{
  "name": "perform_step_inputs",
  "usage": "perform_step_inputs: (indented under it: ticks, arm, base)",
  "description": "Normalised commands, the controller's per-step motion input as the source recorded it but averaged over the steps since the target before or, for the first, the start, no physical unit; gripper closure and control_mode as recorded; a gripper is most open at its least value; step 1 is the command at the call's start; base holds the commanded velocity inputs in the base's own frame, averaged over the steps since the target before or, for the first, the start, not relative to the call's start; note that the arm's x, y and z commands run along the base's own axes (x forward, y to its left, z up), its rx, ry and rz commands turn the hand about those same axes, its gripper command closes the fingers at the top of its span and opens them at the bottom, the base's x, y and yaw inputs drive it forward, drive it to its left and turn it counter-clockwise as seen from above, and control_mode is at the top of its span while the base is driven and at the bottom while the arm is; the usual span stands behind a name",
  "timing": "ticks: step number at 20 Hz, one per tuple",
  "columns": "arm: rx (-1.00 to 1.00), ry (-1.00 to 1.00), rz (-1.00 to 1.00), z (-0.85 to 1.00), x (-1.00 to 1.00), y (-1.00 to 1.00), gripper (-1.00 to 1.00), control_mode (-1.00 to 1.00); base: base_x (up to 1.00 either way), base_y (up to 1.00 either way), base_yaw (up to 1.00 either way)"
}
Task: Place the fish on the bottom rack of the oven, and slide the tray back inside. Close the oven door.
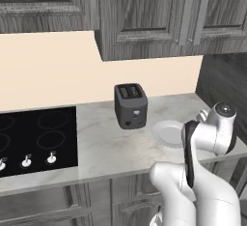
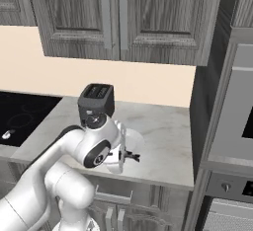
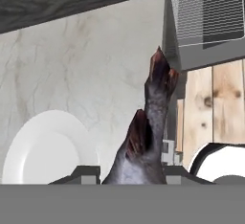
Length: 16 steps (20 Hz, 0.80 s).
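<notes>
Pinched between the two dark finger tips at the bottom of the hand view, the fish rises up the middle of the frame — the gripper is pressed together on its grey body, and its reddish tapered tail reaches toward the upper right. To the lower left of the fish in that view lies the round white plate on the pale marble counter. In the upper right corner sits the grey wire-mesh rack, pulled out over a dark grey panel, with wooden floor planks below it at the right edge. In the left base view the white arm climbs from the lower right and covers part of the plate; a dark toaster stands at the centre of the frame, and a black cooktop fills the left side. In the right base view the arm bends across the lower left — the toaster stands just above its joint, and the oven occupies the right edge under grey cabinets.
</notes>
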Motion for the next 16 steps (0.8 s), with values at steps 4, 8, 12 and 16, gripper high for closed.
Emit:
perform_step_inputs:
  ticks: [4,8,12,16]
  arm:
    - [0.0,0.0,-0.13,0.0,-0.1,-0.17,1.0,-1.0]
    - [0.0,0.0,-0.09,0.0,-0.13,-0.17,1.0,-1.0]
    - [0.0,0.0,-0.07,0.0,-0.12,-0.08,1.0,1.0]
    - [0.0,0.0,0.0,0.0,0.0,0.0,1.0,1.0]
  base:
    - [0.0,0.0,0.0]
    - [0.0,0.0,0.0]
    - [-0.24,-0.18,-0.13]
    - [-0.55,-0.43,-0.33]
